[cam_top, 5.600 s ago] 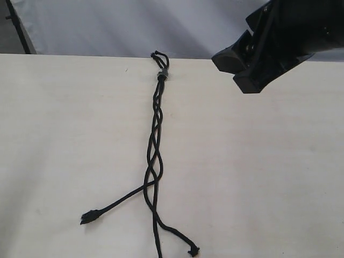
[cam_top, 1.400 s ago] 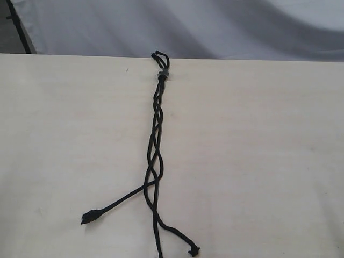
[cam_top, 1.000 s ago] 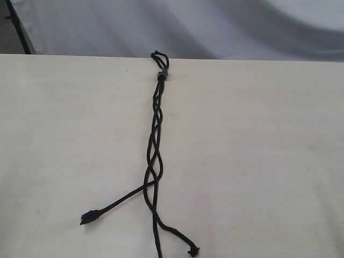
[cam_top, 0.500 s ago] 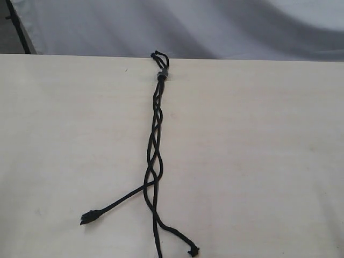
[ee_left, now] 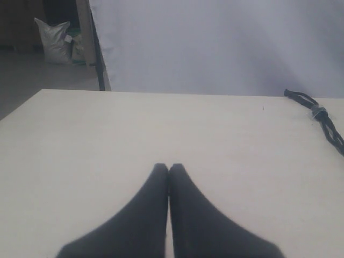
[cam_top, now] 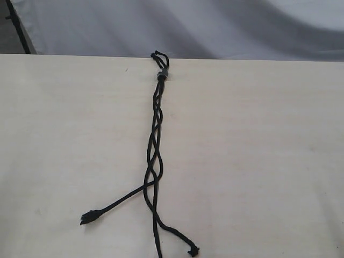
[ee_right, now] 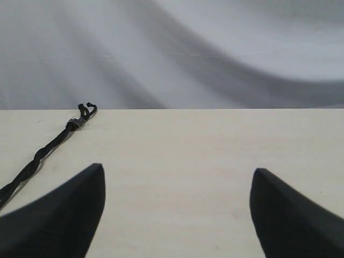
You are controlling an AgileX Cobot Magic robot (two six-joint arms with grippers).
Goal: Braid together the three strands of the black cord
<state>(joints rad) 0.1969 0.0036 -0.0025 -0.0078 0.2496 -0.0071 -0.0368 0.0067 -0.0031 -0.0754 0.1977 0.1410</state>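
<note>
Partly braided black cord (cam_top: 155, 134) on bench (cam_top: 258, 161), 3 strands (cam_top: 115, 203) loose toward 6 o'clock; left claw (ee_left: 169, 166) narrow, empty; right claw (ee_right: 178, 170) wide.

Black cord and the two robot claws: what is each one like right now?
black cord: lying flat on the table, loosely braided along its upper part, nothing holding it
three strands: unbraided and spread apart at the near end
left gripper: shut, holding nothing
right gripper: open, holding nothing
</note>
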